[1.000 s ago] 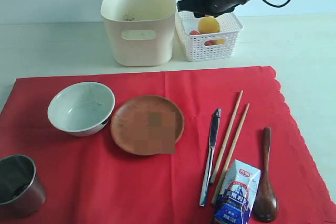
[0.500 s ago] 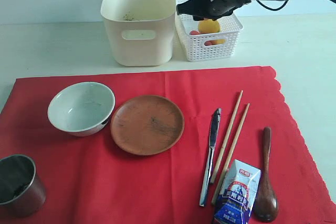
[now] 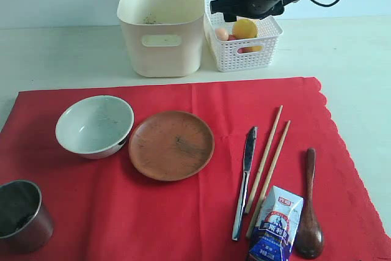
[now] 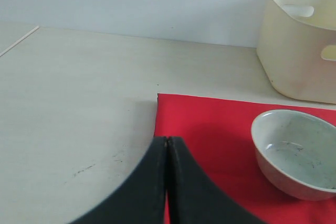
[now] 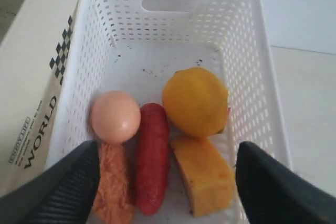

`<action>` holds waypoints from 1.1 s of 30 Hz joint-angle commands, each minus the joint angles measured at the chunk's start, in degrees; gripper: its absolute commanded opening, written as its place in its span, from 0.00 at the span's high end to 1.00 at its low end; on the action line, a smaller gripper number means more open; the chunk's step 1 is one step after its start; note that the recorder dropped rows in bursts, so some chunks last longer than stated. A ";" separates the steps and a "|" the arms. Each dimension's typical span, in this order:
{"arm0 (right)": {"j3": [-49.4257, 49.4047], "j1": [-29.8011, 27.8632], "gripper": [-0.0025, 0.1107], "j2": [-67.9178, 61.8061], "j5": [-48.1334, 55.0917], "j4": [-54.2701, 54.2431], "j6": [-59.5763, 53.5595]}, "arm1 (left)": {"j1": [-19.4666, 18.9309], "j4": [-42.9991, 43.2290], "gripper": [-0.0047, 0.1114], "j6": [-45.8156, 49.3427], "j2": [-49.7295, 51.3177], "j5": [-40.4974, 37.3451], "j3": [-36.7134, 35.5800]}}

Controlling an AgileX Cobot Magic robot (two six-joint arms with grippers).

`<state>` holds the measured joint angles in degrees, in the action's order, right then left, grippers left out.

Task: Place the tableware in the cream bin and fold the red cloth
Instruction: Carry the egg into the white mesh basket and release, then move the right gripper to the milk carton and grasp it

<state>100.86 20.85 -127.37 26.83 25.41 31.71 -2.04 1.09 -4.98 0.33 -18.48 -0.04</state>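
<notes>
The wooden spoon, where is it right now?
In the exterior view the wooden spoon lies near the right edge of the red cloth, just right of the blue-white packet.

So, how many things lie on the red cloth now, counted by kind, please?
bowl: 1
plate: 1
cup: 1
knife: 1
chopsticks: 2
spoon: 1
packet: 1
Total: 8
</notes>
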 commanded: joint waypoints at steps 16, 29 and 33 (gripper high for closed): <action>-2.59 -0.20 0.89 15.35 28.40 -10.64 -11.35 | -0.06 -0.30 0.95 0.25 -0.33 0.35 0.04; -23.66 -0.20 0.98 34.51 23.48 -16.73 -11.15 | -0.06 -0.30 0.95 0.25 -0.33 0.35 0.04; -31.79 1.44 0.98 40.89 19.86 -17.82 -11.15 | -0.06 -0.30 0.95 0.25 -0.33 0.35 0.04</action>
<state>73.80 21.20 -90.44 49.35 8.44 20.74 -2.04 1.09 -4.98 0.33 -18.48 -0.04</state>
